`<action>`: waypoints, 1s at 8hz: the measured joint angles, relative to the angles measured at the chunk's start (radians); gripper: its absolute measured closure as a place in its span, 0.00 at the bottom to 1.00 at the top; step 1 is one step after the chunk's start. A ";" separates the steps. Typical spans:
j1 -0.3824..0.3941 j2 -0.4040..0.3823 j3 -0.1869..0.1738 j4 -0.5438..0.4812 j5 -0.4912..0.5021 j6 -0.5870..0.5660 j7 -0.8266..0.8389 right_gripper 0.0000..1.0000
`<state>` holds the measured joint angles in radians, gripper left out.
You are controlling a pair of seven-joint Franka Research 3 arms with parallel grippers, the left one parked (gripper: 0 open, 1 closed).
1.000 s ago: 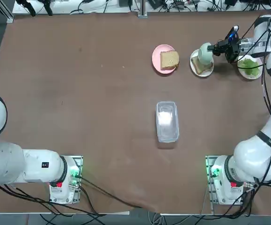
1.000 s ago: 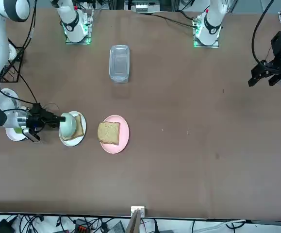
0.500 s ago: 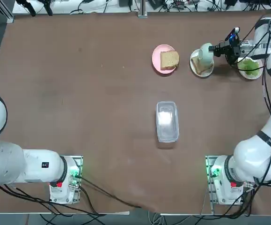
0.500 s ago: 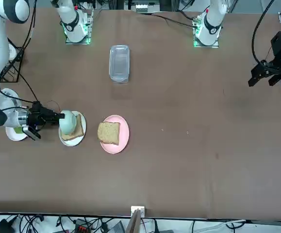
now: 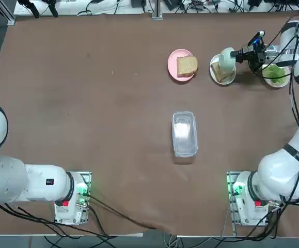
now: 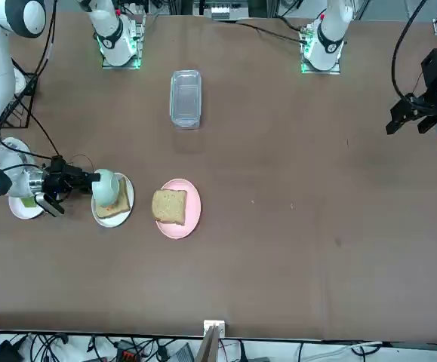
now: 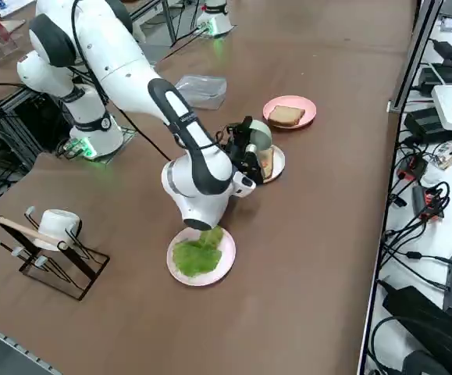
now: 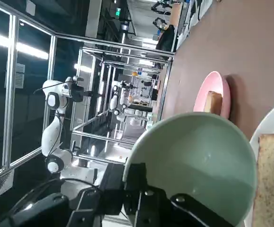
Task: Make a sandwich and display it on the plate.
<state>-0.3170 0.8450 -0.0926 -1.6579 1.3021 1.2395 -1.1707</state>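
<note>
Brown desk (image 5: 113, 113) underneath, right hand (image 5: 237, 52) pinching the rim of a small pale-green cup (image 5: 225, 58) tipped sideways. Directly below the cup: round white plate (image 5: 215, 75) with a tan toast slice (image 5: 221, 74). Behind the wrist: white plate of green lettuce (image 5: 274, 74). Beyond the cup: pink plate (image 5: 172, 66) with second toast (image 5: 187, 65). Sandwich not yet stacked. Best to carry the cup clear of the toast, level it, then set it down on bare desk.
</note>
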 joint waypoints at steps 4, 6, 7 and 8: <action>0.001 -0.019 -0.014 0.134 -0.094 0.013 0.085 0.97; 0.000 -0.041 -0.036 0.286 -0.275 0.094 0.118 0.97; 0.002 -0.052 -0.037 0.359 -0.384 0.153 0.128 0.97; 0.010 -0.056 -0.036 0.413 -0.470 0.222 0.140 0.97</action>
<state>-0.3068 0.7889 -0.1289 -1.2447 0.8317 1.4615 -1.0303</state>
